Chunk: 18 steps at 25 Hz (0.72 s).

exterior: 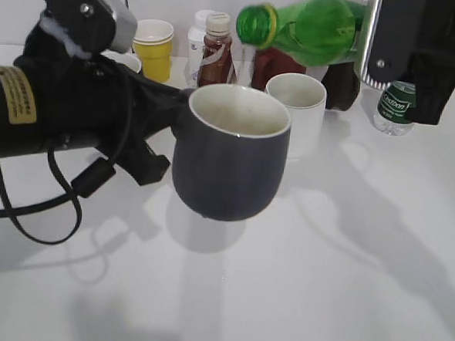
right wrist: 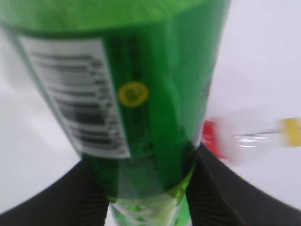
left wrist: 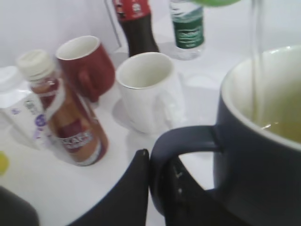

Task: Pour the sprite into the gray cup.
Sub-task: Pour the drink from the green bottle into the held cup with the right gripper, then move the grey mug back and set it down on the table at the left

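Note:
My left gripper point(left wrist: 149, 162) is shut on the loop handle of the gray cup point(exterior: 229, 164) and holds the cup up above the table. The cup also fills the right of the left wrist view point(left wrist: 254, 155), with pale liquid inside and a thin stream falling into it. My right gripper point(right wrist: 148, 188) is shut on the sprite point(right wrist: 141, 89), a green bottle with a white barcode patch. In the exterior view the sprite point(exterior: 313, 27) lies tipped nearly level, its open mouth pointing left just above the cup's far rim.
Behind the cup stand a white mug point(exterior: 297, 105), a red mug point(left wrist: 87, 66), a brown drink bottle point(exterior: 216, 54), a yellow cup point(exterior: 154, 48), a dark cola bottle point(left wrist: 137, 26) and a clear water bottle point(exterior: 394, 107). A black cable point(exterior: 32, 213) loops at the left.

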{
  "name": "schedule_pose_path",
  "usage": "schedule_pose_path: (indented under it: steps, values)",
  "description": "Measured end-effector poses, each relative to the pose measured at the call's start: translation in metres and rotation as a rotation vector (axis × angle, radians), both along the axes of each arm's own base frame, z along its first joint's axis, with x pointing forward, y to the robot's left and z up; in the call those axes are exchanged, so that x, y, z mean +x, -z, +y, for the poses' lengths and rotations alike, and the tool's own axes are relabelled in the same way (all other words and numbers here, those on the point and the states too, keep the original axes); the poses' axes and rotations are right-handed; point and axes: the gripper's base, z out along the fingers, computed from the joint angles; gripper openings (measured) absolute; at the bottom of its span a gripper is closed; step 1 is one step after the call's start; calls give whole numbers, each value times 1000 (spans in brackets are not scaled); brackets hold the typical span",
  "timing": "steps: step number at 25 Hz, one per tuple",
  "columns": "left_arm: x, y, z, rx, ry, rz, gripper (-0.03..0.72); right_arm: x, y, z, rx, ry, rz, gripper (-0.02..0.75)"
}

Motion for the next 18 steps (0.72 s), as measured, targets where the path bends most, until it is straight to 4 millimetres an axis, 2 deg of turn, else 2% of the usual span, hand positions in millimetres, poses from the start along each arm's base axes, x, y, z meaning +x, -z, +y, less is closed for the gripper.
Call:
schedule_pose_path:
  steps: [3,10,15,18]
  values:
    - [3,-3,3,-19,-11,-18,50,-4,1,6,117,32,68,330]
    - [18,-7,20,-56,-88,-47,50,-13,11,15,658,209,302,330]
    - [36,-7,50,-141,-241,-75,50,-26,29,4,914,330,384,330]
    - [35,3,71,-212,-363,-123,50,-37,41,-2,977,367,423,330]
